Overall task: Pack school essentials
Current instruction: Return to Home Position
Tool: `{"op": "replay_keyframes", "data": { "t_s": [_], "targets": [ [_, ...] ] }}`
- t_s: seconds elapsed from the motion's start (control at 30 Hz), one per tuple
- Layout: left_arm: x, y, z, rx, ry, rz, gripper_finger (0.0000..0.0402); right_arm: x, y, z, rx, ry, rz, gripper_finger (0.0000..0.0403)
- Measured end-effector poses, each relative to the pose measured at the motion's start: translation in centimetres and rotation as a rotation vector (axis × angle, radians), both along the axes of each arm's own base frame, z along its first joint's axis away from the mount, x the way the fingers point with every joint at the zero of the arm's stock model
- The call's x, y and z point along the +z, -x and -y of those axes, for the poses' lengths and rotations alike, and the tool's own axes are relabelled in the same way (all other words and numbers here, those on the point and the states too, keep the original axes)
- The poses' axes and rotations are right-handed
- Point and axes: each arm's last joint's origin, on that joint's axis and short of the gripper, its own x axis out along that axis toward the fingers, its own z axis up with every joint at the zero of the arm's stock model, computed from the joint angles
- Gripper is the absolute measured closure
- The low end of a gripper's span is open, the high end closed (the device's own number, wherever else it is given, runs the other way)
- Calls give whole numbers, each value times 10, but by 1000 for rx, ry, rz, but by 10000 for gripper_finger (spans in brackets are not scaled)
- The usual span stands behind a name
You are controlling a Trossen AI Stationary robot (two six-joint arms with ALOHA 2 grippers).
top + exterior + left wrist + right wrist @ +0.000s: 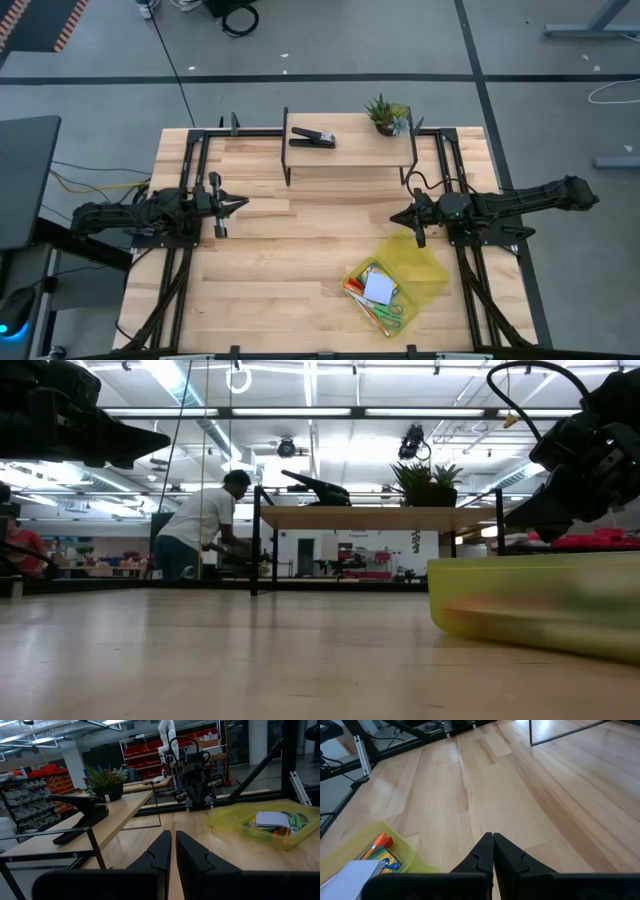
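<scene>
The right gripper (493, 838) is hovering over the pale wooden table (290, 270) with its two dark fingers pressing together and nothing between them. It is pointing toward the middle of the table from the right side. Just beside it, toward the front edge, the translucent yellow plastic supply box (428, 266) is sitting open on the wood and touching neither gripper. Inside it, the pale square notepad (380, 288) is lying on top of the other things. The green-handled scissors (392, 313) are resting along the side of the box nearest the front edge, and the orange pencils (353, 287) are showing at the box's left edge. In the right wrist view a small yellow-green crayon box (384, 857) is peeking out beside the notepad. Whether the tiny red piece is in there cannot be told. Across the table, the left gripper (173, 836) is facing the right one from the left side, well apart from the box, with its fingers likewise drawn in, only a sliver between them, and gripping nothing. Behind both, at the far edge, a low wooden shelf on black legs (350, 155) is carrying a black stapler (313, 138) and a small green potted plant (387, 114), the two standing apart. Beyond the table, in the low view, a person in a white shirt (200, 518) is bending over a workbench.
</scene>
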Motion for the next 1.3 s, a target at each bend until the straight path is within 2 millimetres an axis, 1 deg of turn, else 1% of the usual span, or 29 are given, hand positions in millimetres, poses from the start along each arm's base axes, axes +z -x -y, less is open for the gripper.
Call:
{"op": "replay_keyframes", "data": {
  "t_s": [0.2,0.5,0.8,1.07,1.3],
  "targets": [
    [0,0,0,0,0,0,362,0,0,0,0,0,0,387],
    [0,0,0,0,0,0,373,0,0,0,0,0,0,387],
    [0,0,0,0,0,0,362,0,0,0,0,0,0,387],
    [0,0,0,-1,0,0,372,0,0,0,0,0,0,387],
    [0,0,5,-54,0,0,366,0,0,0,0,0,0,387]
  ]
}}
